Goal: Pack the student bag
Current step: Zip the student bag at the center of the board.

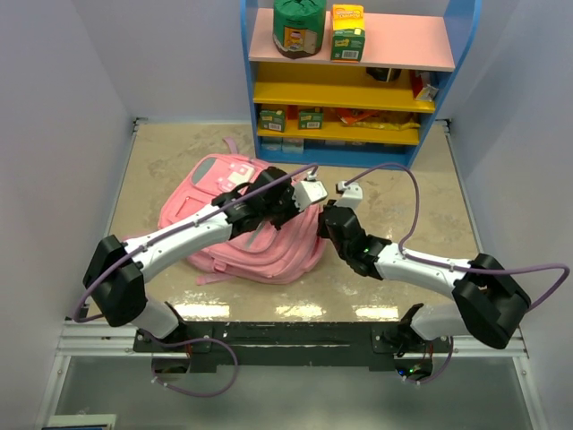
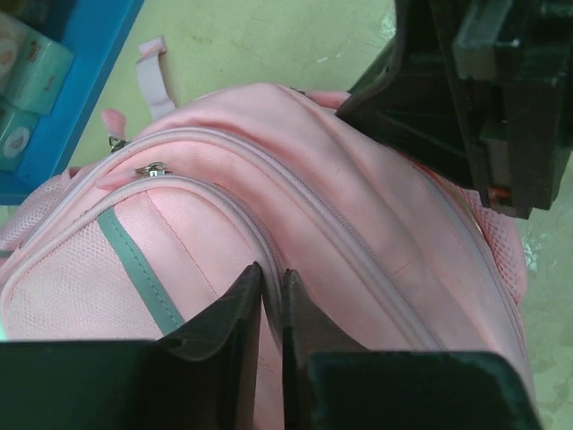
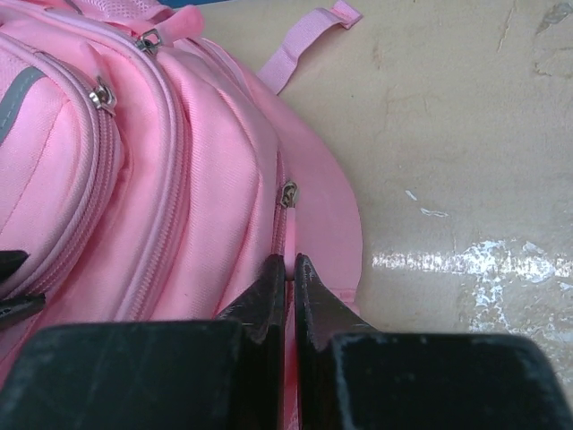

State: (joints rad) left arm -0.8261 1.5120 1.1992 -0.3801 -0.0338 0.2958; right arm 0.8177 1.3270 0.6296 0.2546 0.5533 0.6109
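Note:
The student bag is a soft pink backpack lying flat mid-table, with a grey stripe on its front pocket. My left gripper reaches over its top, jaws closing, with a fold of pink fabric beside a zipper line between the tips. My right gripper is at the bag's right edge, shut on the thin pink tab of a metal zipper pull. The bag fills the left of the right wrist view. The zippers that show are closed.
A blue shelf unit with boxes and a green container stands behind the bag. My right arm's black body hangs close over the bag. A loose pink strap lies on the beige table.

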